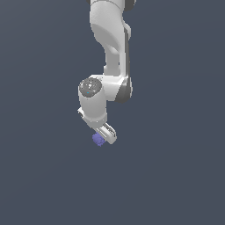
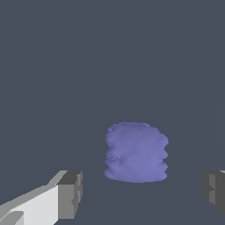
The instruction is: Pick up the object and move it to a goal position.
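The white arm [image 1: 110,48] reaches down from the top of the exterior view and bends at the wrist, with the claw [image 1: 105,139] at its low end. The small blue-purple blob [image 1: 98,140] sits right at the claw's tip, on its side toward the exterior view's left, close enough that from here the two look as if they touch. I cannot tell from this side whether they really do.

The wrist view settles more. There the blob [image 2: 136,152] shows as a lumpy, ridged lump, roughly barrel-shaped, resting on the plain dark grey floor [image 2: 88,66]. The claw [image 2: 143,193] stands wide: one grey finger pad [image 2: 70,194] with its white backing is on one side and the other grey pad [image 2: 214,192] is at the far edge of the picture, well apart from each other. The blob lies in line with the gap between them, nearer the middle than either pad, and bare floor shows between it and each finger. Nothing is gripped.
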You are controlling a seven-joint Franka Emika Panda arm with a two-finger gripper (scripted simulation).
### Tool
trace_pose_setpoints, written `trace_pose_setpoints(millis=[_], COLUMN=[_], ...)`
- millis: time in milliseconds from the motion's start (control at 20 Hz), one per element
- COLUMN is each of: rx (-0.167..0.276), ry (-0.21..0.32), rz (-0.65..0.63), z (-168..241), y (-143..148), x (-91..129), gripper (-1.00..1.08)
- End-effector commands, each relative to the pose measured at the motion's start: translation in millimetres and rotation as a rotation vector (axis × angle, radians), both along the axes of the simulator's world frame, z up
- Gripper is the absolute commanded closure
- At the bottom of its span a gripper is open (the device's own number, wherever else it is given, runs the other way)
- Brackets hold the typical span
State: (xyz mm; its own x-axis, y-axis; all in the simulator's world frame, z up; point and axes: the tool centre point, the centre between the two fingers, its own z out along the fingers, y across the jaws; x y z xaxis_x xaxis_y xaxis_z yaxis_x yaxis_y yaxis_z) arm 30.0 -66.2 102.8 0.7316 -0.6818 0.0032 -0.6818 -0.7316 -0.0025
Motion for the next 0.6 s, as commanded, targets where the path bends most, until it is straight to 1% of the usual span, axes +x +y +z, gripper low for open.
trace_pose_setpoints(millis=[0, 350, 550], rx=[0.0, 0.0, 0.0], ry=[0.002, 0.004, 0.004], rz=[-0.028, -0.038, -0.039], z=[-4, -7, -20], y=[-3, -4, -4], x=[0, -1, -1], gripper=[-0.92, -0.92, -0.92])
